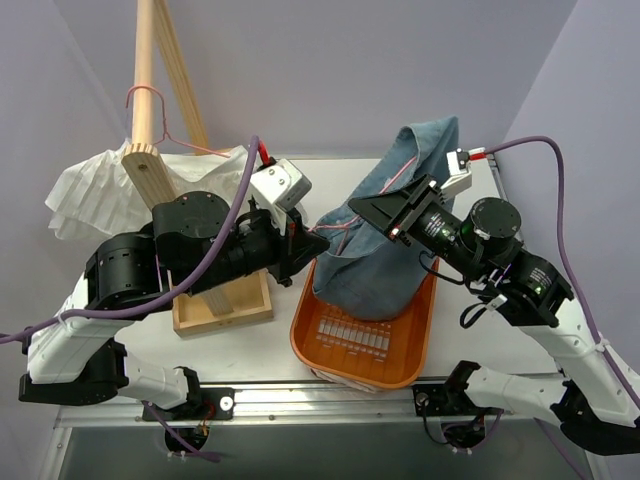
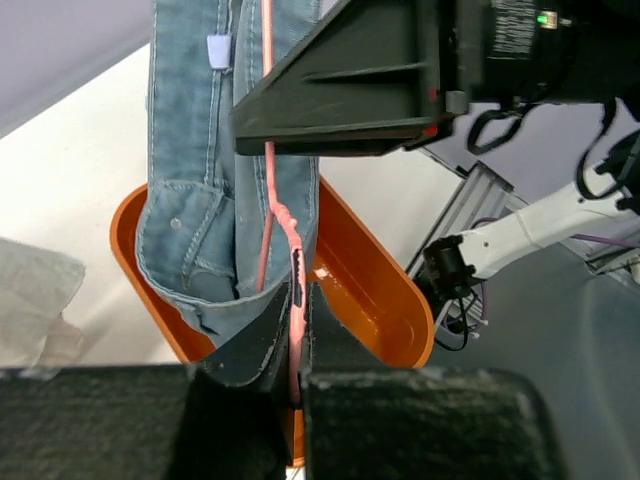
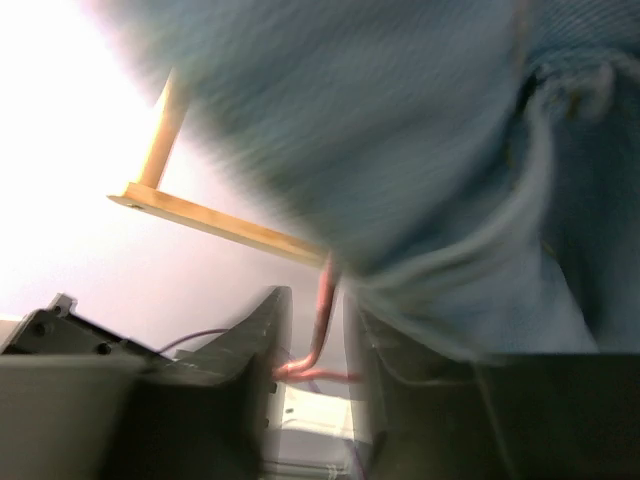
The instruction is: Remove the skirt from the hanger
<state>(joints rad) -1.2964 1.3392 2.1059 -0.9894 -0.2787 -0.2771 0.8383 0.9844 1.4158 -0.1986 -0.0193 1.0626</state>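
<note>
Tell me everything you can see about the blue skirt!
The blue denim skirt looks thick and stitched, with a small white tag. It hangs limp and folded, its lower end over the orange oval plastic tray. A thin pink wire hanger runs down through it. The left gripper has its jaws shut on that wire at the skirt's side.

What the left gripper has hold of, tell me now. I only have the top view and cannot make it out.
Observer: The left gripper is shut on the pink hanger wire; the skirt hangs beside it.
Operator: Check the right wrist view. Report the wire there.
Observer: It is blurred, but the wire runs between the right gripper's fingers. Whether it is clamped, I cannot tell.
</note>
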